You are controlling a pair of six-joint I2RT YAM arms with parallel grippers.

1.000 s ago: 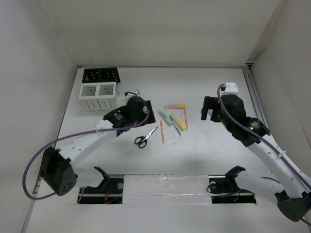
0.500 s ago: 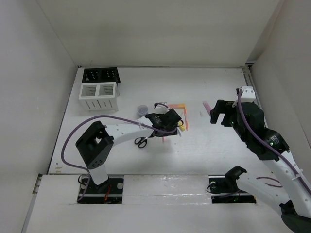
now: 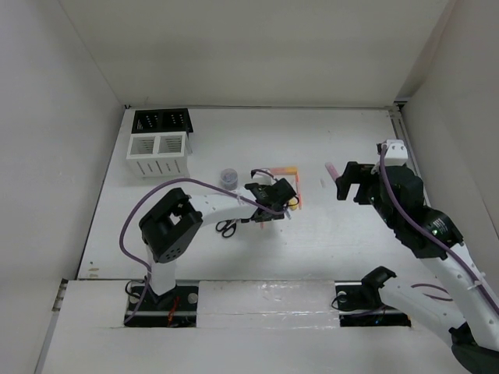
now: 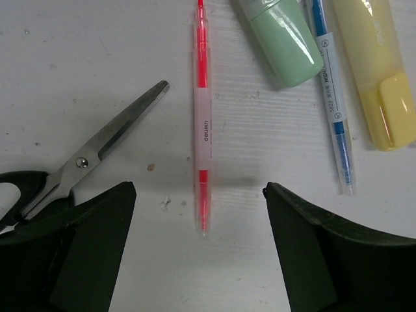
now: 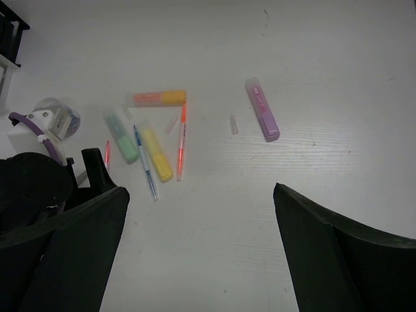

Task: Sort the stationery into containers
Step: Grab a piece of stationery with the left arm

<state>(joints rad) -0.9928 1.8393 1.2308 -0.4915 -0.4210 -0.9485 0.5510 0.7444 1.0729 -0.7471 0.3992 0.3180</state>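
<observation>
My left gripper (image 3: 267, 209) is open and empty, low over the table. A thin red pen (image 4: 201, 123) lies between its jaws, with its tip just ahead of them. Black-handled scissors (image 4: 97, 153) lie to its left. A green marker (image 4: 279, 39), a blue pen (image 4: 331, 97) and a yellow marker (image 4: 380, 78) lie to its right. My right gripper (image 3: 348, 183) is open and empty, high above the table. Below it lie a pink marker (image 5: 262, 118), an orange marker (image 5: 156, 97), an orange-red pen (image 5: 181, 140) and the round tub (image 5: 55, 114).
The white slatted organizer (image 3: 158, 154) and the black mesh holder (image 3: 161, 121) stand at the far left. A small clear cap (image 5: 234, 125) lies by the pink marker. The left arm's purple cable (image 3: 156, 199) loops over the table.
My left arm has swung from beside the organizer to over the pens, uncovering the tub. My right arm has drawn back to the right. Little has moved in the last half second.
</observation>
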